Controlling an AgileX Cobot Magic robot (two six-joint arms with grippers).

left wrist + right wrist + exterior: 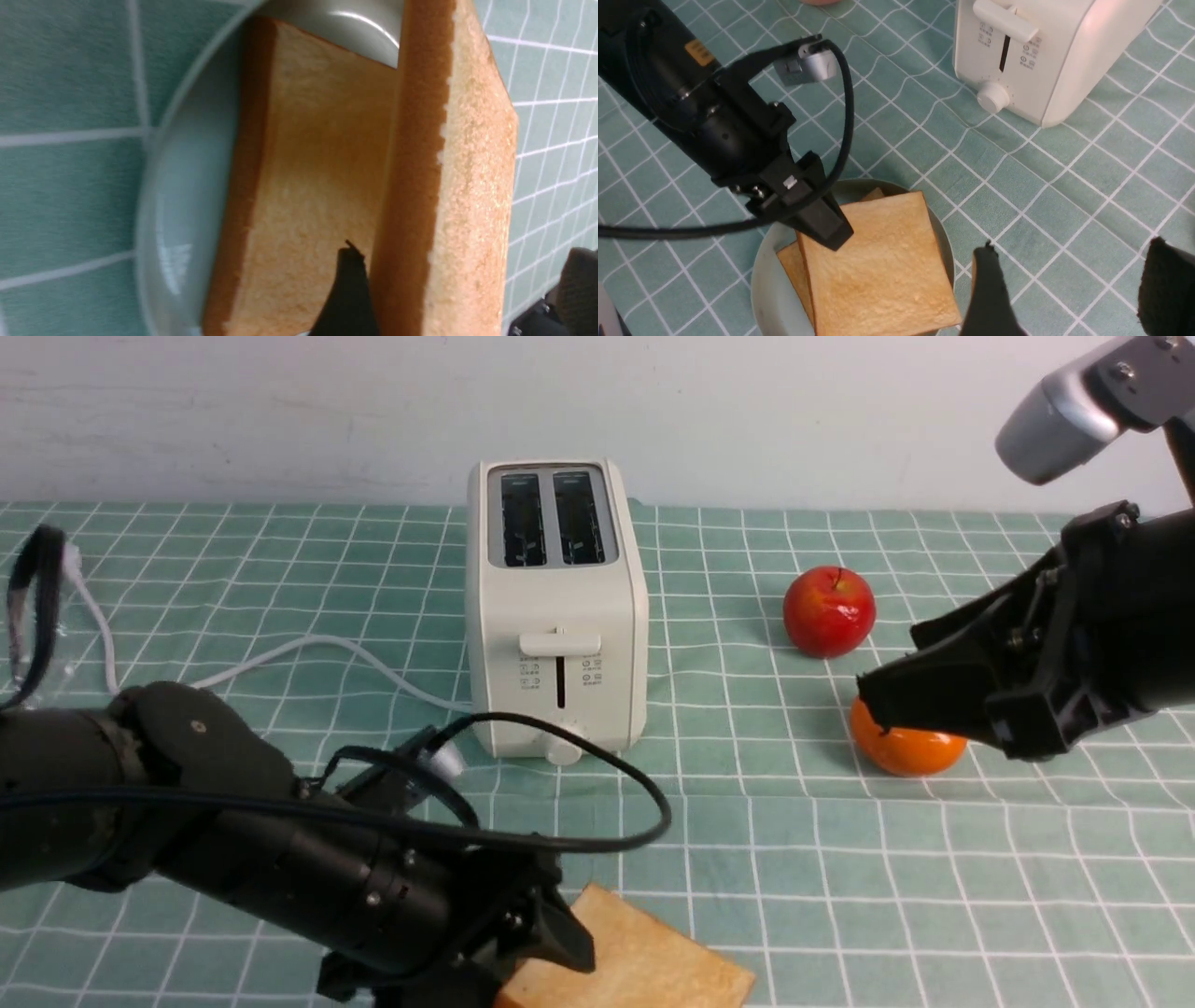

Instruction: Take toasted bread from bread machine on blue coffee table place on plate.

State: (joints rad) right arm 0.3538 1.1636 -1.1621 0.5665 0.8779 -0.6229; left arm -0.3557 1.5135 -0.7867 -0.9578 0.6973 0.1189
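Bread machine point(555, 616): both slots empty. Toasted bread: upper slice point(878, 270) stacked on lower slice point(791, 266), both on the plate point(761, 289) at the front edge of the surface point(840, 859). Left claw point(551, 938): jaws apart, either side of upper slice, not gripping. Right claw point(1073, 280): jaws apart, empty. Risk: upper slice appears to reach the plate rim, so a sideways pull-out could catch its crust and drag it onto the cloth
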